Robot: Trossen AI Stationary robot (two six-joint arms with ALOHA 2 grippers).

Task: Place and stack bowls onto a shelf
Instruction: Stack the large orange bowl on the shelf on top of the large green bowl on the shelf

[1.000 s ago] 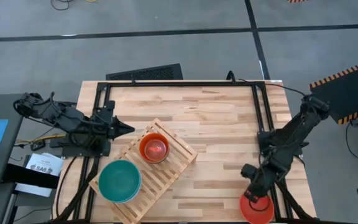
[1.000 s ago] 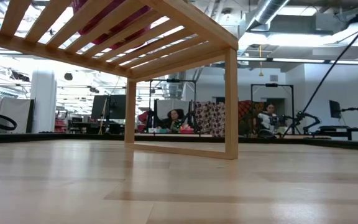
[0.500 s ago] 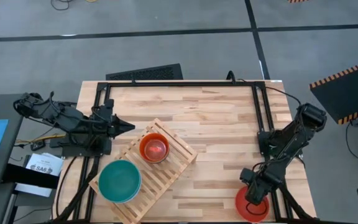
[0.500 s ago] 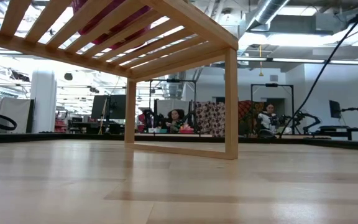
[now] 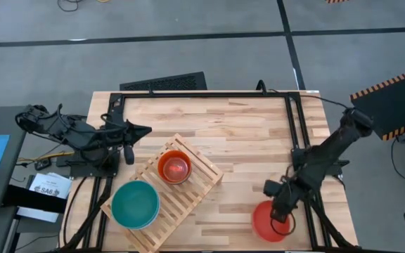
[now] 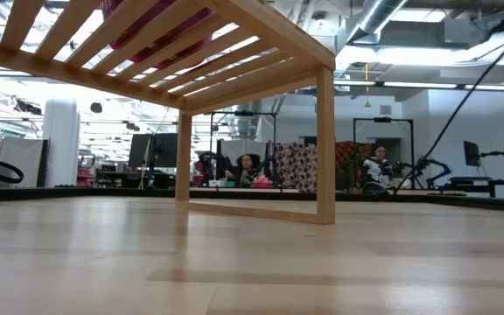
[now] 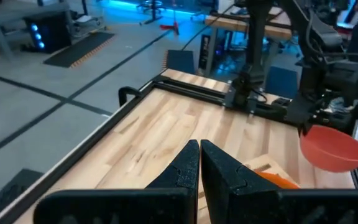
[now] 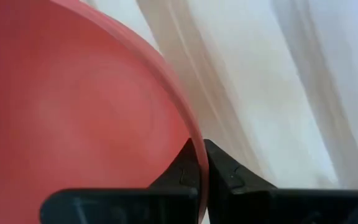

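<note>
The right claw is pinching the rim of the red bowl over the table's near right corner, while the left claw, pressed together, is waiting beside the shelf.

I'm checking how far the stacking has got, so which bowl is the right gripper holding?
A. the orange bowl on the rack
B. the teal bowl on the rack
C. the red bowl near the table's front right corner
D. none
C: the right gripper is shut on the rim of the red bowl, while the teal bowl and orange bowl sit on the rack.
</note>
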